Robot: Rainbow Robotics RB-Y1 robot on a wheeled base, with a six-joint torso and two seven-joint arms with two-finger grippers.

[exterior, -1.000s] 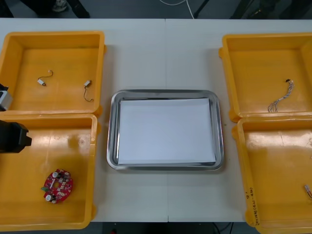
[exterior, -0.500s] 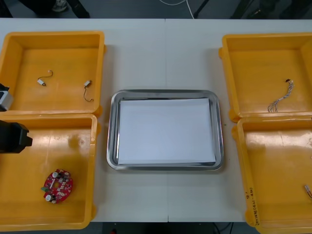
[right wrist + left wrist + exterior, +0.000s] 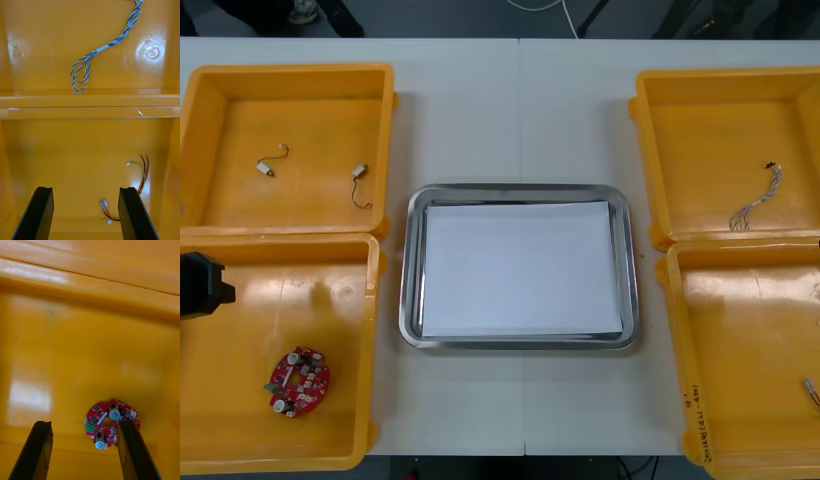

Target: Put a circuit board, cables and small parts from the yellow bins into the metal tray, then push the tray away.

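A round red circuit board point(image 3: 298, 381) lies in the near left yellow bin point(image 3: 240, 330). My left gripper point(image 3: 84, 450) hangs open above that bin, and the circuit board point(image 3: 110, 423) sits just beyond its fingers, closer to one of them. A black part of the left arm point(image 3: 200, 285) shows at the table's left edge. My right gripper point(image 3: 86, 213) is open over the near right bin point(image 3: 740, 350), with a red and yellow cable point(image 3: 140, 176) beside one finger point(image 3: 133, 213). Beyond the bin wall lies a twisted blue and white cable point(image 3: 101, 50). The metal tray point(image 3: 412, 270) is white inside.
Two small metal parts point(image 3: 266, 168) point(image 3: 359, 174) lie in the far left bin point(image 3: 310, 120). The blue and white cable point(image 3: 757, 200) rests in the far right bin point(image 3: 700, 140). Bare table runs beyond the tray's far rim.
The left arm has drawn back toward the left edge of the front view; its grey part no longer shows. Nothing else has moved.
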